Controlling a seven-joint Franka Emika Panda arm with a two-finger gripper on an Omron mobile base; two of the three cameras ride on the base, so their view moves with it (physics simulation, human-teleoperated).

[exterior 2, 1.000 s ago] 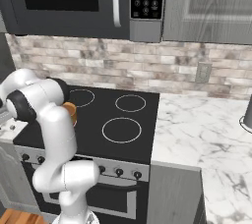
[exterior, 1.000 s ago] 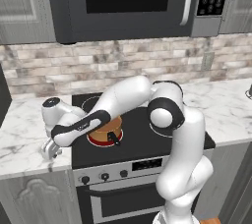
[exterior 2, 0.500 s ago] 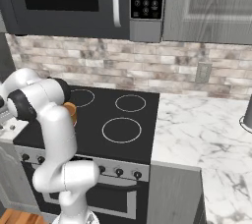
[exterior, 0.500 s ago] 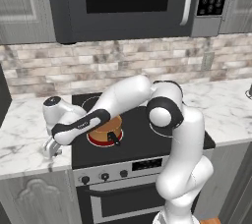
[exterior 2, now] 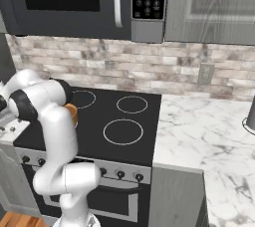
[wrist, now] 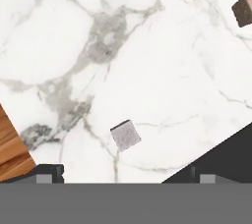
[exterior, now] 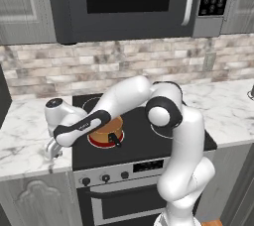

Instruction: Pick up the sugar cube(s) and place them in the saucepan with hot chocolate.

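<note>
Moved: hand (exterior: 52,149) slightly lower | state: spread, holding nothing | below: greyish sugar cube (wrist: 125,135) on marble counter (wrist: 147,70)

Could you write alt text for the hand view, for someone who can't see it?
Looking down from the robot's hand at a white marble counter: a small greyish-white sugar cube lies between the two open dark fingers at the bottom. A second, brownish cube sits at the upper right edge, with the black stove top at lower right.

A home kitchen — black stove (exterior: 149,141) with 4 burners, microwave (exterior: 129,2) overhead, marble counters (exterior 2: 199,131) and brick backsplash (exterior: 124,64).
</note>
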